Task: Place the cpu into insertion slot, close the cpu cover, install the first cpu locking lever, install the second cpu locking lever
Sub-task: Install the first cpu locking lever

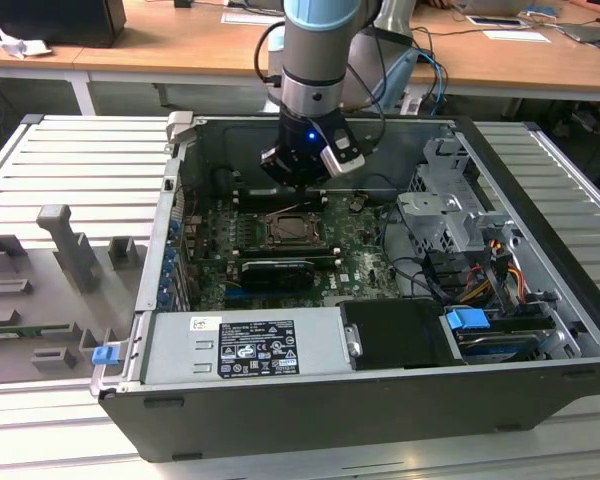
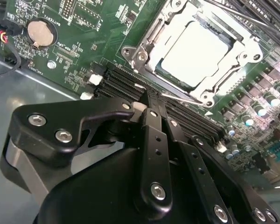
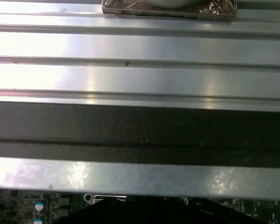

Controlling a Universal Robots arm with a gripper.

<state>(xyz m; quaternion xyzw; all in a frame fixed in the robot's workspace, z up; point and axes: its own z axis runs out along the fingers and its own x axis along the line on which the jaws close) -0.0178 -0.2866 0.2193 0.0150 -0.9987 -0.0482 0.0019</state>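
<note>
The cpu point(image 2: 196, 51) lies flat in the insertion slot point(image 2: 210, 91) on the green board, its pale metal top showing. The cpu cover point(image 2: 151, 35) is down around it as a silver frame. A thin locking lever point(image 2: 184, 99) runs along the socket's near edge. My gripper point(image 2: 151, 100) is shut, and its black fingertips point(image 2: 154, 114) sit right at the lever's end; whether they touch it I cannot tell. In the exterior view the gripper point(image 1: 302, 180) hangs just above the slot point(image 1: 298, 228), inside the open computer case.
Black memory slots point(image 2: 126, 84) and a coin battery point(image 2: 39, 32) lie beside the socket. A long black card point(image 1: 278, 270), the power supply point(image 1: 245, 345) and a drive cage point(image 1: 450, 215) crowd the case. Grey fixtures point(image 1: 65, 245) stand at the exterior view's left.
</note>
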